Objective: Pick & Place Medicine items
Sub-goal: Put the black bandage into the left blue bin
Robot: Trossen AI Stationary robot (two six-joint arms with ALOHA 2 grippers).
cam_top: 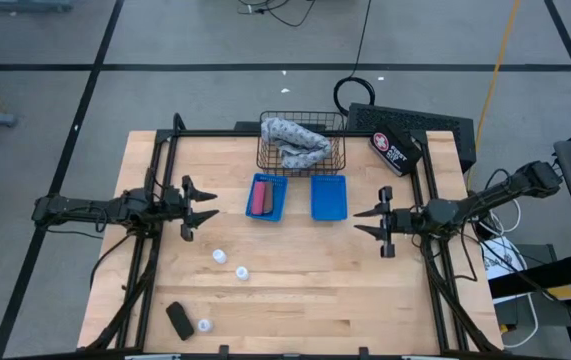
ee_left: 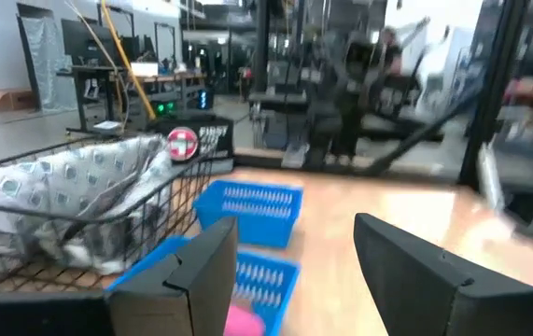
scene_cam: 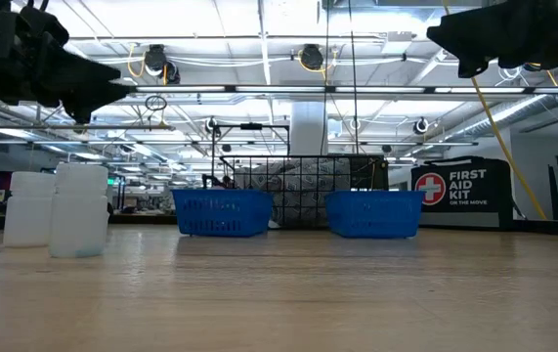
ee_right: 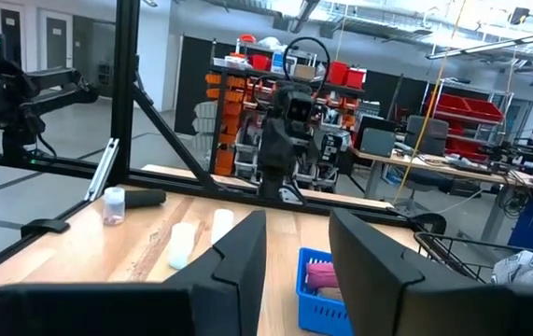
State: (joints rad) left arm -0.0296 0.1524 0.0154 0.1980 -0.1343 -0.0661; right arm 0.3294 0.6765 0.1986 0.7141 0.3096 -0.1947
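Observation:
Three white round bottles stand on their bases on the wooden table (cam_top: 295, 300): two (cam_top: 219, 256) (cam_top: 241, 272) near the middle and one (cam_top: 204, 325) by the near edge. Beside that one lies the black oblong piece (cam_top: 178, 320). The brown and pink pieces (cam_top: 260, 196) lie in the left blue tray (cam_top: 277, 208). The right blue tray (cam_top: 328, 197) shows nothing inside. My left gripper (cam_top: 205, 208) hovers open left of the trays. My right gripper (cam_top: 365, 222) hovers open to their right. The right wrist view shows the bottles (ee_right: 183, 245) and the pink piece (ee_right: 322, 275).
A wire basket (cam_top: 335, 150) holding the grey-blue patterned cloth (cam_top: 295, 142) stands at the far edge behind the trays. The black first aid pouch (cam_top: 395, 150) lies to its right. Bare wood stretches between the bottles and the right gripper. A black frame rims the table.

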